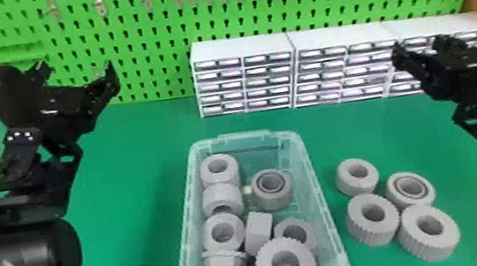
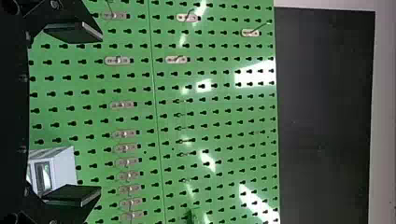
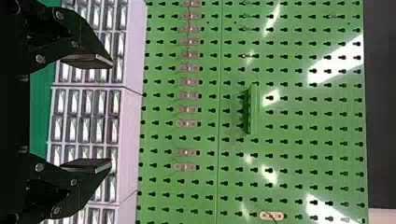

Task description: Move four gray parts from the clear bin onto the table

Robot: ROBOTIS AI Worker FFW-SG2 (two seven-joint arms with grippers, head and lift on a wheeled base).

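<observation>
Hanging empty on either side of the clear bin [image 1: 247, 136], the robot's left gripper [image 2: 100, 115] and right gripper [image 3: 111, 113] both hold their black fingers wide apart over a green table [image 1: 123, 204]. To the bin's right, four gray parts rest on the tabletop in a loose cluster: a plain ring [image 1: 357, 176] nearest the bin's far end, a ring with a dark inner circle [image 1: 410, 189] farther out, and two ribbed rings, one [image 1: 372, 219] closer to the bin and the other [image 1: 430, 232] farther from it. More gray pieces crowd inside the bin, among them a large ribbed ring [image 1: 285, 264] at its near end. White drawer cabinets [image 1: 241, 46] stand behind the bin, before a green pegboard [image 1: 130, 34].

The count on the table matches the order, so the job looks complete, and the next move would sensibly be none at all. The likeliest error is one pick too many, should the robot lose count while the bin remains well stocked. A low sweep by the right arm could knock the cluster, whose members sit so close that one nudge might shift several. Reaching into the bin again could catch a finger on its rim and drag it, or jostle the tightly packed pieces.
</observation>
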